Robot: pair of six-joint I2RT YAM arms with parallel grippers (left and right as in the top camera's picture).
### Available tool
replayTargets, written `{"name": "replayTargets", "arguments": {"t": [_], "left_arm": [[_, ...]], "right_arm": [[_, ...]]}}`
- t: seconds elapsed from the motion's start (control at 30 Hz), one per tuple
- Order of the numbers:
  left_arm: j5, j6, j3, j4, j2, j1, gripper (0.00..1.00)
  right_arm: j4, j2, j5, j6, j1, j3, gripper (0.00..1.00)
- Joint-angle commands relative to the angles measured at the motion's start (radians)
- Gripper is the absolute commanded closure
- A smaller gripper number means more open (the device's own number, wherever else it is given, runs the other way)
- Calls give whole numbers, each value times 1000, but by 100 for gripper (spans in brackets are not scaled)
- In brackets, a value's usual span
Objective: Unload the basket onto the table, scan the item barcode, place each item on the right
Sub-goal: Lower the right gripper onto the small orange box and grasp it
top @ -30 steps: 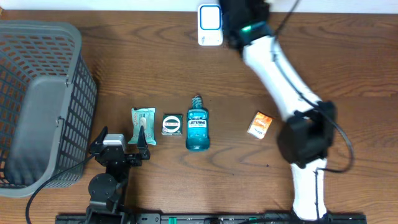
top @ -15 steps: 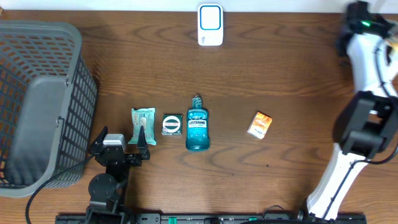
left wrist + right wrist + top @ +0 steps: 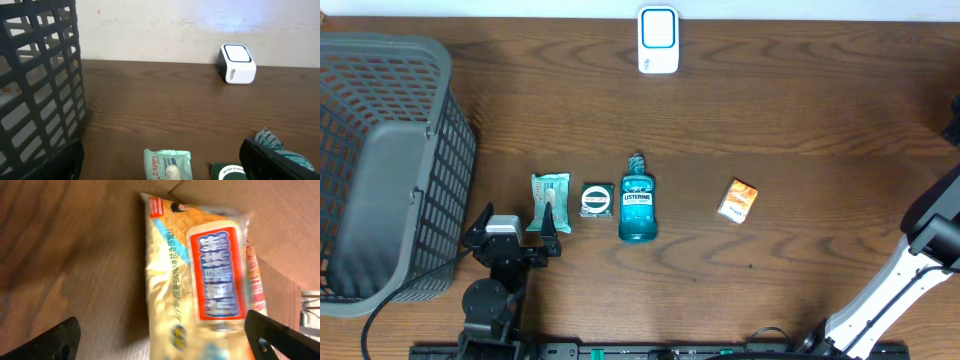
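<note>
My item is a yellow plastic packet (image 3: 210, 280) with a red-framed label of blurred blue lettering. It lies flat, printed face towards my right wrist camera, on a brown surface (image 3: 60, 255). The scanner (image 3: 658, 40), a small white box with a dark-rimmed window, stands at the far edge of the table (image 3: 800, 120)

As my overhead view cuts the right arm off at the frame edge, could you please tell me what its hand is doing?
Observer: The right wrist camera shows the right hand open, its fingers spread wide.
Operator: Is it holding anything?
Observer: No. A yellow packet with a red label lies between and ahead of the fingers, ungripped.
Operator: Thank you. Is there anything on the left side that I would miss?
Observer: The left wrist camera shows ZAPPY printed on the green packet in front of the left hand.
</note>
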Motion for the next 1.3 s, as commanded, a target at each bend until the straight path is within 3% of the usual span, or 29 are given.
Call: {"name": "replayTargets", "arguments": {"t": [0.0, 0.3, 0.43, 0.67, 0.73, 0.8, 1.07, 1.27], "left_arm": [[-9, 3, -21, -35, -2, 4, 2], [-9, 3, -21, -35, -2, 4, 2], [-9, 3, -21, -35, -2, 4, 2], [-9, 2, -21, -35, -2, 4, 2], [-9, 3, -21, -35, -2, 4, 2], [-9, 3, -21, -35, -2, 4, 2], [-9, 3, -21, -35, -2, 4, 2], [-9, 3, -21, -35, -2, 4, 2]], "right_arm": [[0, -113, -109, -19, 22, 35, 1], [-101, -385, -833, -18, 126, 35, 1], [-208, -463, -987, 48, 237, 35, 1], [-448, -463, -966, 58, 441, 18, 1], [-514, -457, -930, 60, 494, 2, 5], [-556, -453, -924, 60, 552, -29, 2], [-447, -453, -903, 68, 753, -267, 4], [-324, -452, -771, 288, 852, -484, 14]]}}
